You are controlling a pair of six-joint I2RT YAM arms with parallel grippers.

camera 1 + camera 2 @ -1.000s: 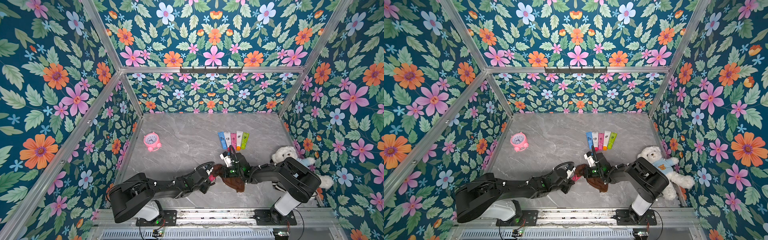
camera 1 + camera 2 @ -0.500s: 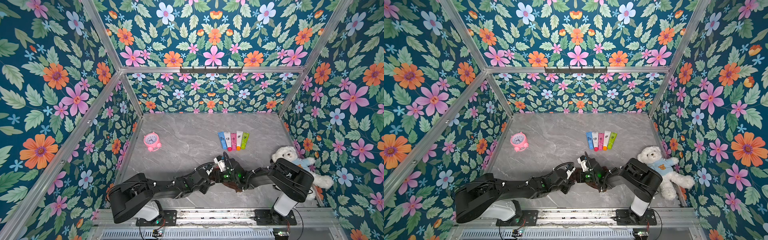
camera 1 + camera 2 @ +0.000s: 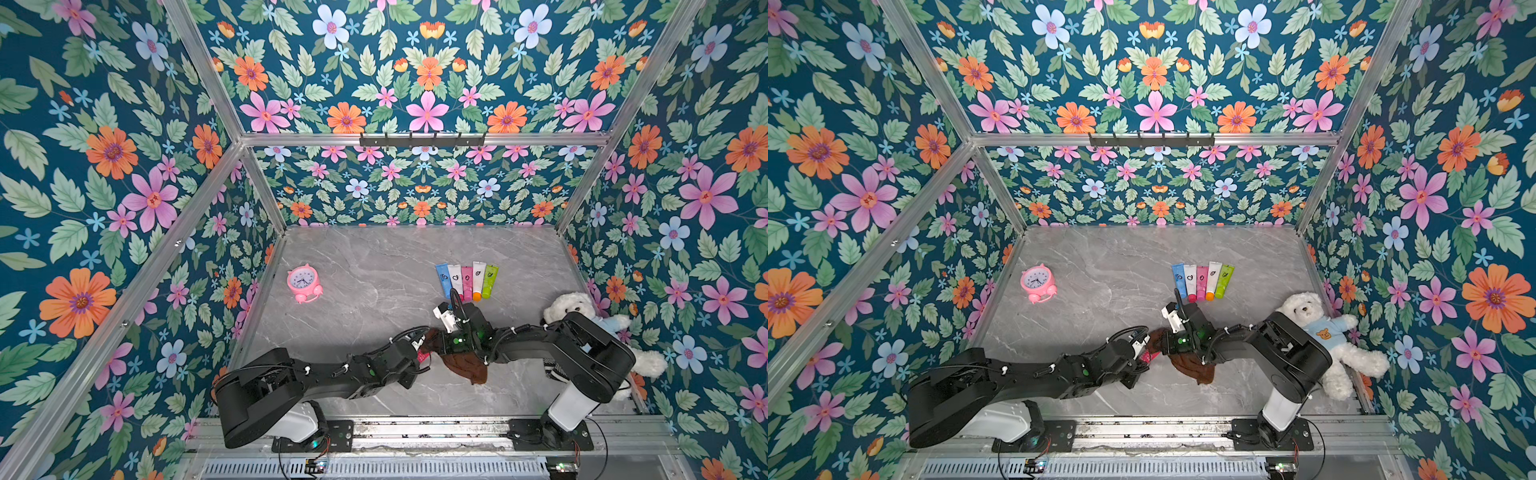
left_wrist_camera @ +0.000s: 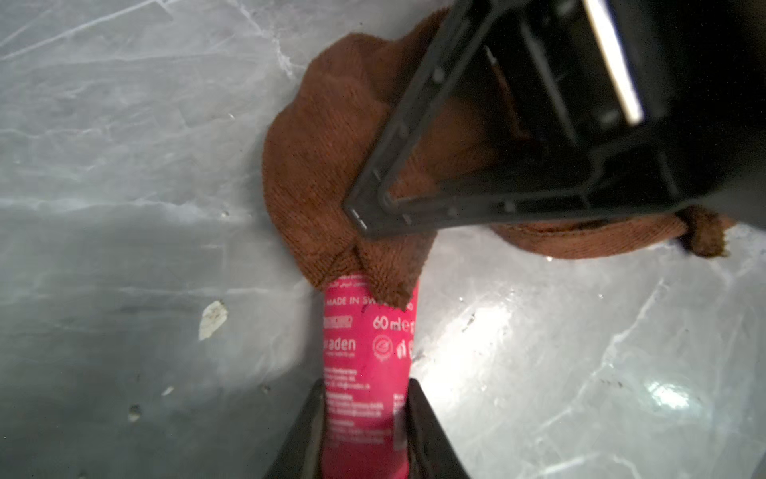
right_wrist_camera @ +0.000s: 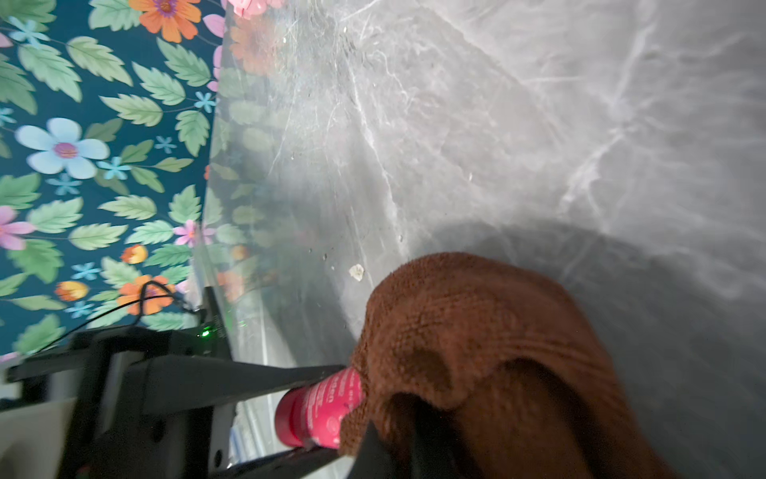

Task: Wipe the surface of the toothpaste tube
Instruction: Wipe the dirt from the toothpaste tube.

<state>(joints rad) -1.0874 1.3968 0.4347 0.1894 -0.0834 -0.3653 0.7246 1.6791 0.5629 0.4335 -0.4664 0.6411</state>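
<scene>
My left gripper (image 4: 364, 390) is shut on a pink toothpaste tube (image 4: 367, 352), holding it near the cap end just above the marble table (image 4: 124, 166). A brown cloth (image 4: 331, 166) is draped over the tube's far end. My right gripper (image 5: 398, 439) is shut on that cloth (image 5: 476, 331), which hides most of its fingers. In the right wrist view the tube (image 5: 319, 410) sticks out from under the cloth between the left gripper's fingers (image 5: 248, 381). In both top views the two grippers meet at the front middle, with the cloth (image 3: 465, 368) (image 3: 1192, 365) hanging below the right one.
A row of several coloured tubes (image 3: 466, 280) lies behind the grippers. A pink alarm clock (image 3: 304, 282) stands at the left. A white teddy bear (image 3: 573, 307) sits by the right wall. Flowered walls close in three sides. A small white crumb (image 4: 212, 319) lies beside the tube.
My right gripper slid the cloth left along the tube toward the left gripper, then back a little to the right. The left arm has stayed put with the tube.
</scene>
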